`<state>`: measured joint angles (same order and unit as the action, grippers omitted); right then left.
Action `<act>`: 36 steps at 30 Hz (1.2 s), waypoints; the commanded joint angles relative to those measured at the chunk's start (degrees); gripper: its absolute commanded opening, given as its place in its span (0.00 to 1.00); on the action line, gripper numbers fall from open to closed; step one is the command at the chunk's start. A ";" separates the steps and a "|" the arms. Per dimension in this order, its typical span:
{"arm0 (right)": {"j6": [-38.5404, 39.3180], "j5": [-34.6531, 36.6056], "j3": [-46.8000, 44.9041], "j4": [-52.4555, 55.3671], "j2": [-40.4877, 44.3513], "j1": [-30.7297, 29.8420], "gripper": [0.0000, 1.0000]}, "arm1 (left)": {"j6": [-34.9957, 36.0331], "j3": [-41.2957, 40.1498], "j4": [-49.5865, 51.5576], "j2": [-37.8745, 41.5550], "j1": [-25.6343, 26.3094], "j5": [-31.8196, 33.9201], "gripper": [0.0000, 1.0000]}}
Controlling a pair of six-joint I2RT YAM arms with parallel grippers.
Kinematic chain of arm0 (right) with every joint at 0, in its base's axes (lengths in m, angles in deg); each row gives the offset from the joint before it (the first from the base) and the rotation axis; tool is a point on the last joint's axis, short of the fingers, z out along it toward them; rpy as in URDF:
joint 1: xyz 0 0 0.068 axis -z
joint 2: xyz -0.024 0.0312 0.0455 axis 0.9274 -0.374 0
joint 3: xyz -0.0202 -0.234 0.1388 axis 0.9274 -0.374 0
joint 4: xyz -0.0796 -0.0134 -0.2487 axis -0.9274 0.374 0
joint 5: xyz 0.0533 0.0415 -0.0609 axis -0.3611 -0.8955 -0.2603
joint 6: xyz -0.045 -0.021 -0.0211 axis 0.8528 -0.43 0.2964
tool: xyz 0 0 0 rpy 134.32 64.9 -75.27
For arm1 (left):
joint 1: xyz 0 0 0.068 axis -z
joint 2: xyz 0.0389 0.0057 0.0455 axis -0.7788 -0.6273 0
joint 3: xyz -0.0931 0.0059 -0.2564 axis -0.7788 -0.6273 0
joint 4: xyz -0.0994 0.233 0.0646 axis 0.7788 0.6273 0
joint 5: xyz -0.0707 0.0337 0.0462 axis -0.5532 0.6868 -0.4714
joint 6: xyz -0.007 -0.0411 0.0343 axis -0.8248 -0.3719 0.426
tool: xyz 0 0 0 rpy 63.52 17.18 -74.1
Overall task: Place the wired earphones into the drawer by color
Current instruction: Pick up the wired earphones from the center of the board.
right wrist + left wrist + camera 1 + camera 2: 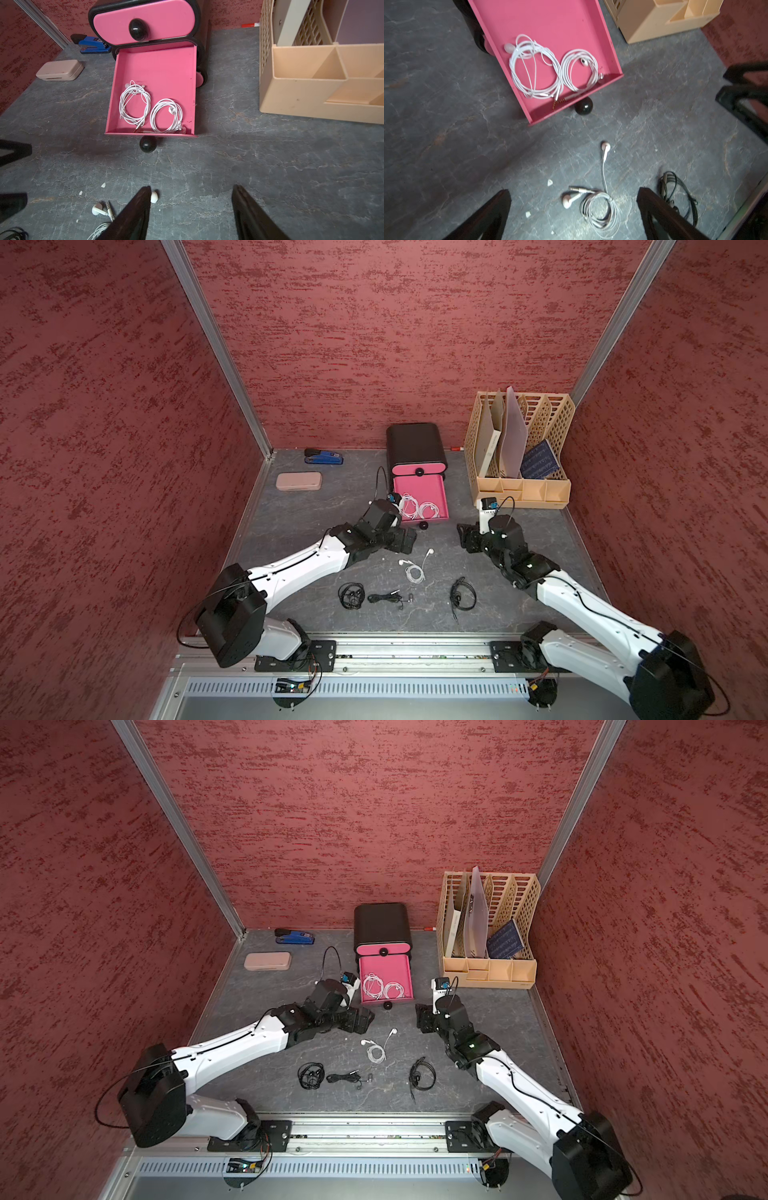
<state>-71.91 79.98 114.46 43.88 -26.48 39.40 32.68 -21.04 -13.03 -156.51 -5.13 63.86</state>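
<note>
We see a small black chest [415,441] at the back of the grey table [299,526]. Its top drawer [417,469] is shut. Its lower pink drawer [419,489] is pulled out. Two bundles of white earphones lie in it, close side by side, near its front wall: the first white bundle [135,90] and the second white bundle [176,118].

The third white bundle [414,573] lies on the table in front of the drawer, apart from it. One of its earbuds sticks out toward the drawer.

Nearer the front edge lie three black ones in a row. The left black bundle [351,595] and the middle black bundle [388,597] are close together. The right black bundle [457,592] is farther off.

The left gripper [573,190] hangs just in front of the drawer's left corner. Its fingers are spread wide and hold nothing. The right gripper [191,187] hangs to the right of the drawer's front. Its fingers are apart too, with nothing between them.

A blue stapler [324,457] and a beige case [299,481] sit at the back left. A beige file rack [519,493] stands at the back right.
</note>
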 commanded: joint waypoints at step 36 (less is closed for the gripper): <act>-0.27 -0.24 -0.32 -1.63 -0.34 0.34 0.66 | -8.59 -1.59 -1.03 -15.02 10.96 4.49 0.46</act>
<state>-71.93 79.98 114.46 43.84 -26.72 39.40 24.28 -22.48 -11.68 -170.11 6.41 69.65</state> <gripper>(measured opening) 0.662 0.473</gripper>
